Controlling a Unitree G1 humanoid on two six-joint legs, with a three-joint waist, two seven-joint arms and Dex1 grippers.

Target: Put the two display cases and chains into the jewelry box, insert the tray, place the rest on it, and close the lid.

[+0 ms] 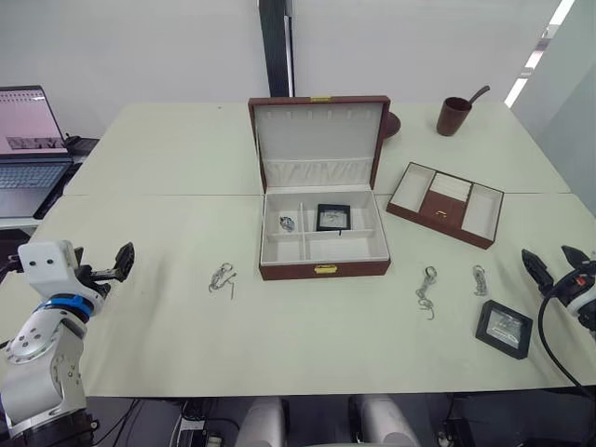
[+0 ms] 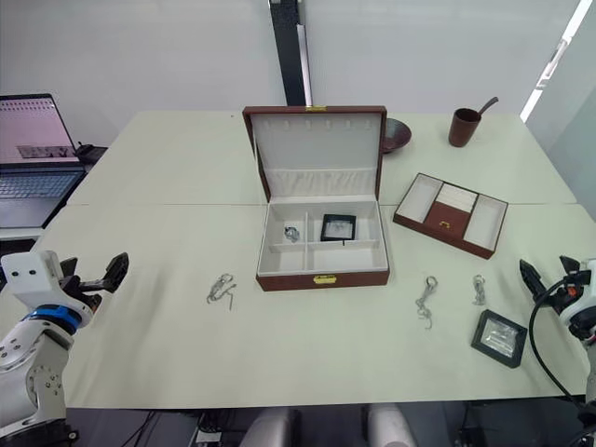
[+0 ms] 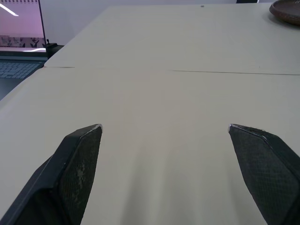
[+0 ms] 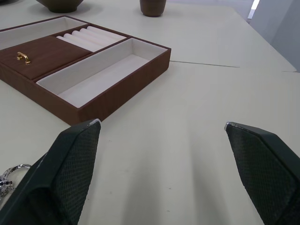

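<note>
The jewelry box [image 1: 324, 270] stands open mid-table, its lid [image 1: 318, 140] upright behind it. One display case [image 1: 332, 217] lies in a back compartment, with a silver chain [image 1: 287, 223] in the compartment to its left. The other display case [image 1: 504, 328] lies on the table at the front right. Three chains lie loose: one [image 1: 222, 277] left of the box and two [image 1: 426, 291] [image 1: 480, 279] to its right. The tray [image 1: 445, 203] sits right of the box. My left gripper [image 1: 119, 264] is open and empty at the front left. My right gripper [image 1: 548, 253] is open and empty near the right edge, behind the loose case.
A laptop [image 1: 33, 149] stands off the table's left side. A brown cup with a spoon [image 1: 453, 115] and a dark bowl [image 1: 389, 124] sit at the back right. The right wrist view has the tray's wall [image 4: 93, 101] just ahead.
</note>
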